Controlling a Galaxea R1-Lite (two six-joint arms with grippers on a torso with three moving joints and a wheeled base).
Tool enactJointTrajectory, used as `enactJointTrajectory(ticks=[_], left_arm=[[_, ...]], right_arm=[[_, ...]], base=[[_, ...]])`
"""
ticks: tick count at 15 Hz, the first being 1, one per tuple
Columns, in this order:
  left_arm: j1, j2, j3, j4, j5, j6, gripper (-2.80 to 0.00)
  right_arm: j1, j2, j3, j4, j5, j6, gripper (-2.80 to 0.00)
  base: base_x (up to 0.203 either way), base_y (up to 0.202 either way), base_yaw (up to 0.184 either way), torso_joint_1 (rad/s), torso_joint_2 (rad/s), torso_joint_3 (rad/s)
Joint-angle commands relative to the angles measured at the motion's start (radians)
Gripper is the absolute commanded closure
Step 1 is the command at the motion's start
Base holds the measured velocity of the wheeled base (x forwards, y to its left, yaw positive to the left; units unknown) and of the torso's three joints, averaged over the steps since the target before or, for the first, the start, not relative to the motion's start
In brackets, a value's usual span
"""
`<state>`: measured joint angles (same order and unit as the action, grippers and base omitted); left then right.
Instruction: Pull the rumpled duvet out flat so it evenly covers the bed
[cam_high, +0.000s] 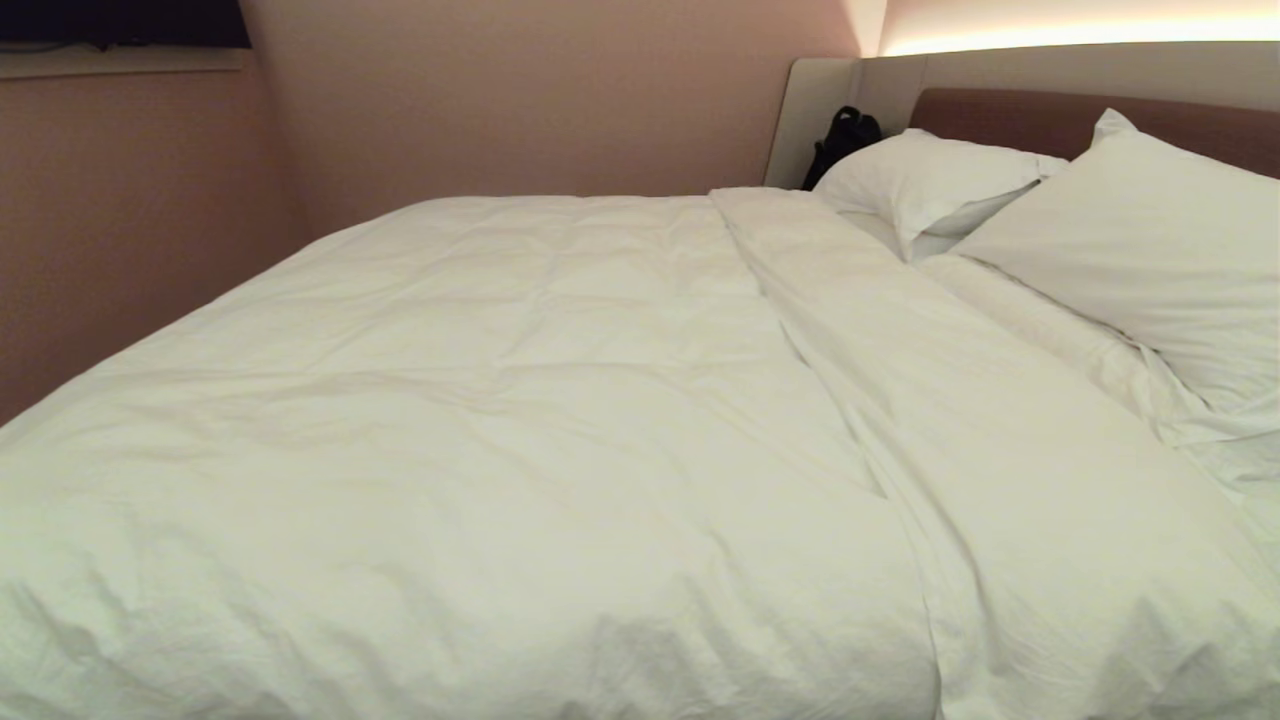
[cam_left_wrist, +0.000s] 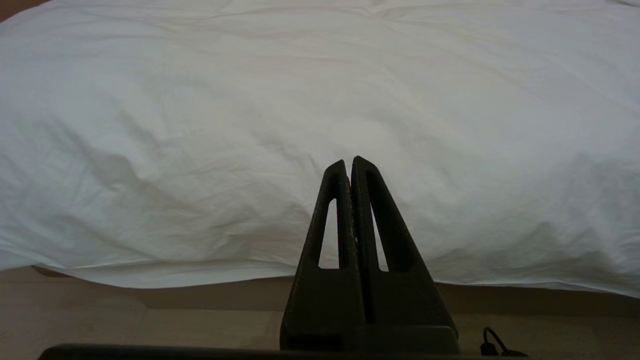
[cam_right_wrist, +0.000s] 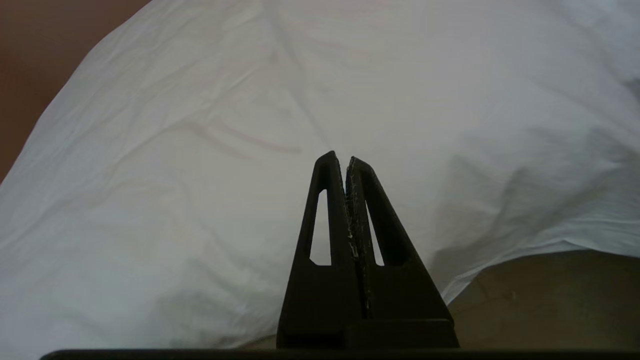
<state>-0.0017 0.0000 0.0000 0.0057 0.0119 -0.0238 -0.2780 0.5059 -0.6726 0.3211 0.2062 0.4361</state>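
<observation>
The white puffy duvet (cam_high: 500, 420) lies spread over the bed, its top band (cam_high: 960, 430) folded back below the pillows. The bed shows only by its grey and brown headboard (cam_high: 1050, 110). Neither arm shows in the head view. My left gripper (cam_left_wrist: 349, 162) is shut with nothing in it, pointing at the duvet (cam_left_wrist: 320, 100) where its hem hangs over the bed's near side. My right gripper (cam_right_wrist: 341, 159) is shut and empty too, close before the duvet (cam_right_wrist: 250, 125) near a hanging corner.
Two plump white pillows (cam_high: 1150, 240) lean at the headboard. A black bag (cam_high: 842, 140) sits in the far corner by the wall. A pink wall (cam_high: 130, 220) runs along the bed's left side. Beige floor (cam_left_wrist: 150, 320) lies below the duvet's hem.
</observation>
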Motion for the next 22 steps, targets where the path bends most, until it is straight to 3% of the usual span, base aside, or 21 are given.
enactJointTrajectory(ticks=[1, 4, 8, 10, 16, 22], left_arm=[[0.000, 0.000, 0.000, 0.000, 0.000, -0.001, 0.00], [0.000, 0.000, 0.000, 0.000, 0.000, -0.001, 0.00], [0.000, 0.000, 0.000, 0.000, 0.000, -0.001, 0.00], [0.000, 0.000, 0.000, 0.000, 0.000, -0.001, 0.00], [0.000, 0.000, 0.000, 0.000, 0.000, -0.001, 0.00], [0.000, 0.000, 0.000, 0.000, 0.000, -0.001, 0.00]], right_arm=[[0.126, -0.055, 0.004, 0.009, 0.098, -0.041, 0.00], [0.267, -0.171, 0.018, 0.037, 0.077, -0.081, 0.00], [0.269, -0.288, 0.149, -0.015, -0.026, -0.248, 0.00], [0.270, -0.344, 0.210, -0.139, -0.118, -0.342, 0.00], [0.270, -0.472, 0.311, -0.165, -0.131, -0.440, 0.00], [0.270, -0.504, 0.439, -0.193, -0.142, -0.450, 0.00]], base=[[0.000, 0.000, 0.000, 0.000, 0.00, 0.000], [0.000, 0.000, 0.000, 0.000, 0.00, 0.000], [0.000, 0.000, 0.000, 0.000, 0.00, 0.000], [0.000, 0.000, 0.000, 0.000, 0.00, 0.000], [0.000, 0.000, 0.000, 0.000, 0.00, 0.000], [0.000, 0.000, 0.000, 0.000, 0.00, 0.000]])
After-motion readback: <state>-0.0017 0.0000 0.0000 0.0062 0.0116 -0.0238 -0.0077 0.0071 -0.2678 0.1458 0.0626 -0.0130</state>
